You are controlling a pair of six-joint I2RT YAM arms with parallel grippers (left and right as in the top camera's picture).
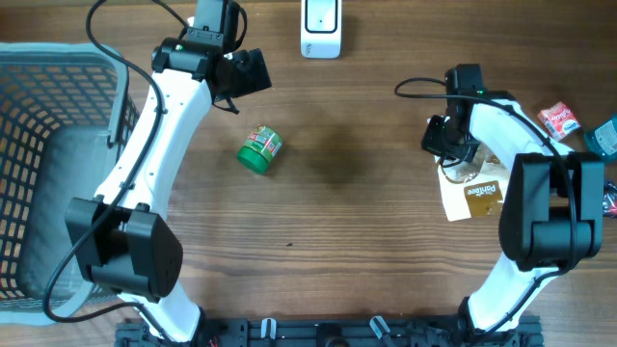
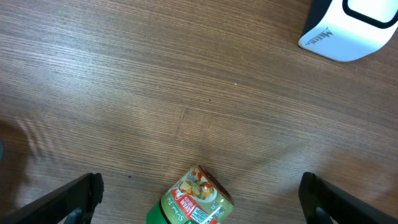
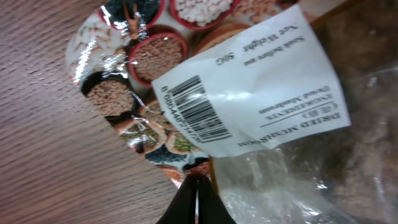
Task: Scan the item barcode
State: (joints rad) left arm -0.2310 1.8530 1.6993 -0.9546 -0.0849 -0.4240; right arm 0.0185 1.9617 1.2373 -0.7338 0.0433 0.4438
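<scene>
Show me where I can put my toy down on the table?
Bare wood lies between the green can and the tan pouch, below the white scanner. Crowded: right edge, by the red packet; the basket fills the left.

wooden table (image 1: 366, 222) | basket (image 1: 39, 116) | scanner (image 1: 321, 27) | green jar (image 1: 260, 149) | pouch (image 1: 477, 198) | red packet (image 1: 557, 119)

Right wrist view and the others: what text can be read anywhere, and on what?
"DRIED MUSHROOM": white label on the packet, upside down.
"Net Weight: 50G": same label.
"Soak before use": same label.
Barcode digits: too small.
Scanner: brand starting "Metro", rest blurred.
Jar label: too small.
Packet's brown word, overhead view: blurred.
</scene>
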